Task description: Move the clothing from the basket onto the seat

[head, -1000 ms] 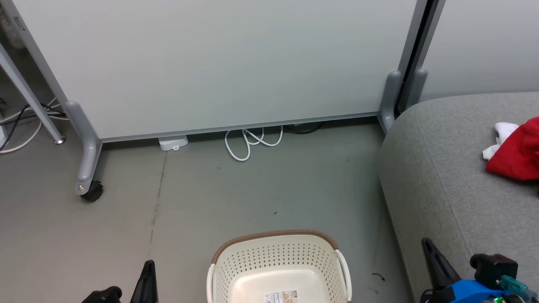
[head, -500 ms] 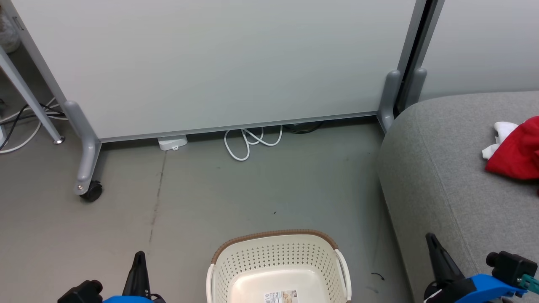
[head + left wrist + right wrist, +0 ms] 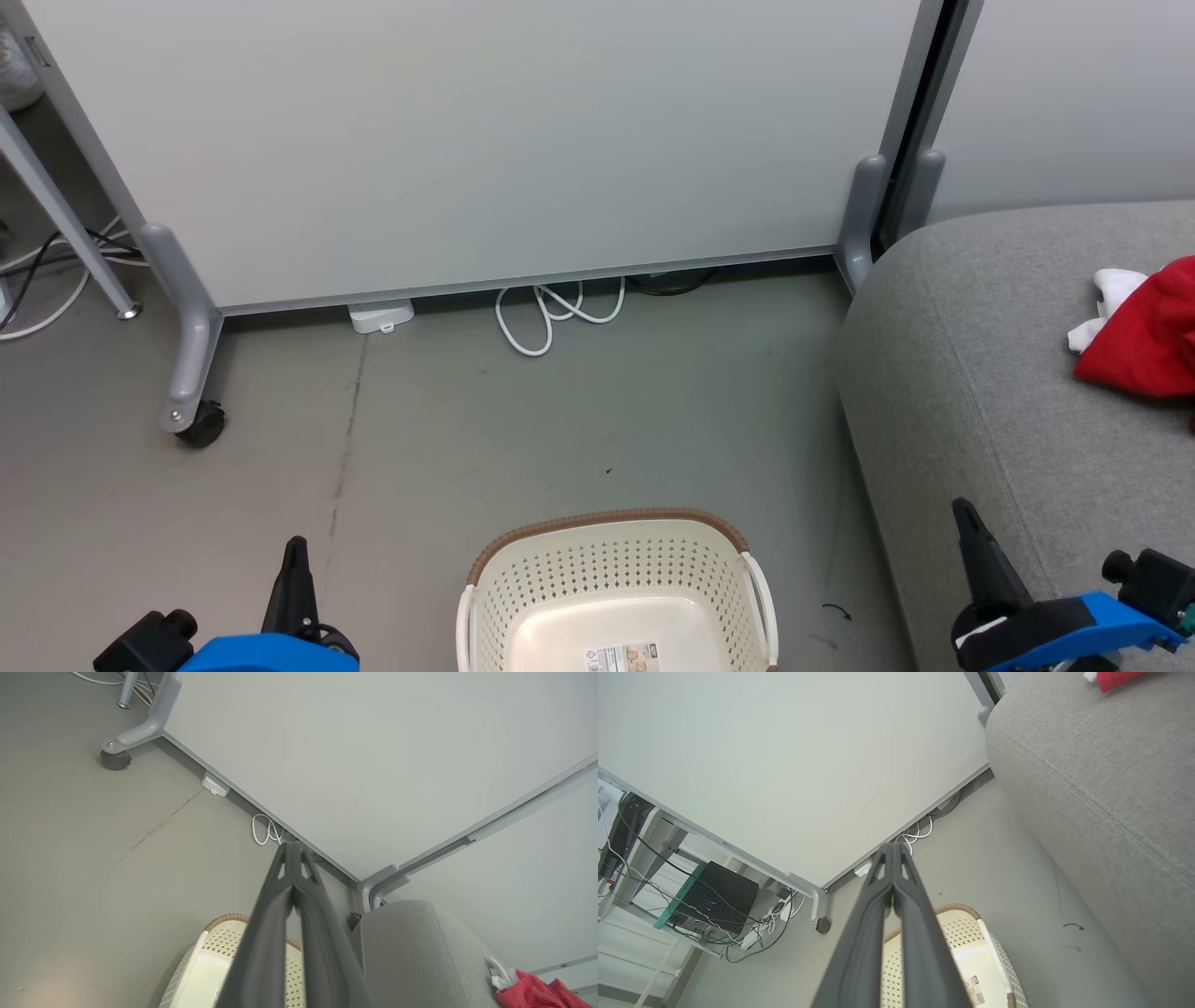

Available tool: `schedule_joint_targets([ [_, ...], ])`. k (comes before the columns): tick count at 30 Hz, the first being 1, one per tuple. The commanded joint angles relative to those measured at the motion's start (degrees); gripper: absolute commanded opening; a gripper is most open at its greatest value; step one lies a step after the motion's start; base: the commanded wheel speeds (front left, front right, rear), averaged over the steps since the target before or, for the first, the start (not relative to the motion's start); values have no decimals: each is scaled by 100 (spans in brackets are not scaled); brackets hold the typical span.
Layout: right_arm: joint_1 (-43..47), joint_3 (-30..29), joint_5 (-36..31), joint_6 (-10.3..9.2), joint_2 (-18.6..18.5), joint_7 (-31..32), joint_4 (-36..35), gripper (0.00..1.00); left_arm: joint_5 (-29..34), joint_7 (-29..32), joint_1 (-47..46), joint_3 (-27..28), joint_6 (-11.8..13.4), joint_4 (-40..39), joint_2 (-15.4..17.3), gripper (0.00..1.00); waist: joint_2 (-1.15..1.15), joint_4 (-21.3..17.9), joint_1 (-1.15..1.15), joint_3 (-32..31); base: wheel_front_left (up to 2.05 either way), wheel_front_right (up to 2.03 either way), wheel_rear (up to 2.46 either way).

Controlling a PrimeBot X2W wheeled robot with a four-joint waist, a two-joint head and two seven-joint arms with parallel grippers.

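Soft bright red garment with a white part lies on the large light grey upholstered sofa seat, at the right edge of the head view and well apart from the basket. The cream-white perforated plastic basket with brown woven-look rim stands on the grey floor near the sofa's front, between our two arms. Its visible bottom shows a small label and no fabric; its near end is cut off by the frame.

We judge the transfer done or close to it. The next move calls for a look at the hidden near end of the basket; if red fabric is left there, we spread one gripper's fingers and reach down inside.

Left gripper sits low left over the floor; fingers pressed together along their length, holding nothing, touching nothing. Right gripper sits low right against the sofa's side in the head view; fingers likewise pressed together, empty, no contact that we can see.
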Motion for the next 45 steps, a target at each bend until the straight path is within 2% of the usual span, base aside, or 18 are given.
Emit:
schedule_joint_targets([
  [1,-187,-27,217,1,-16,34,-72,0,-196,44,-177,46,-36,-116,23,0,0,-1,0,1,0,0,0],
  [21,-335,-88,1656,1,-21,191,-56,0,-1542,413,-320,195,-67,-335,29,0,0,-16,0,10,0,0,0],
  [45,-479,-147,3057,2,-26,343,-38,0,-2853,772,-459,340,-95,-550,33,0,0,-35,0,22,0,0,0],
])
